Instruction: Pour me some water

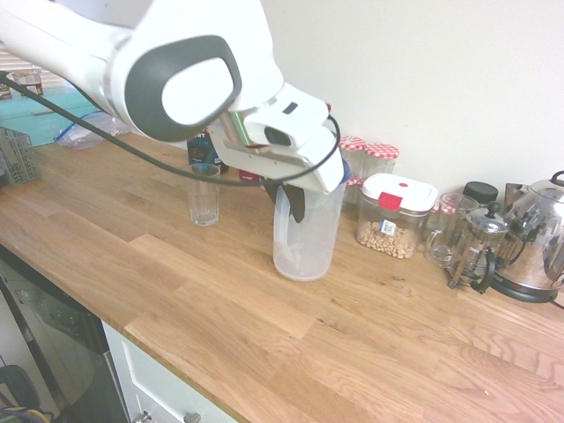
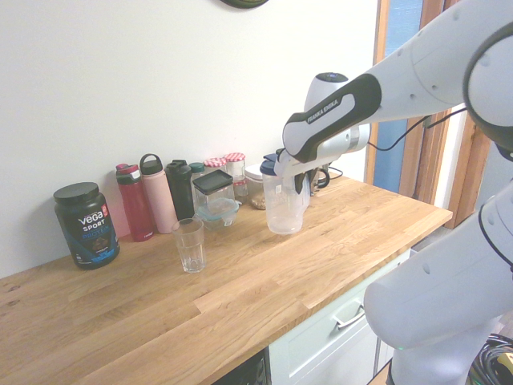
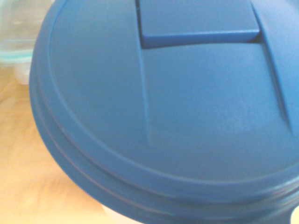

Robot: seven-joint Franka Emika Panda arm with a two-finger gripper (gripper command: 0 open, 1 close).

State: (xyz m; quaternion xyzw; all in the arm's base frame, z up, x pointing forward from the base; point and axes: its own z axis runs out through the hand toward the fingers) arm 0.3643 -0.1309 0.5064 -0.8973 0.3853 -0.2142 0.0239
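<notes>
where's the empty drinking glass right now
The drinking glass stands upright on the wooden counter, in front of the pink bottle and black bottle. In the second exterior view it is left of the water pitcher.

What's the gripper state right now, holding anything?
Gripper: closed at the top of the clear pitcher, gripping it just under the blue lid.

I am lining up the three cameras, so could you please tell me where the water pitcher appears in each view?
First exterior view: pitcher at centre, under the gripper.
Second exterior view: pitcher right of centre, under the arm.
Wrist view: only its blue lid, filling the picture.
Shared landmark: the empty glass in both exterior views.
</notes>
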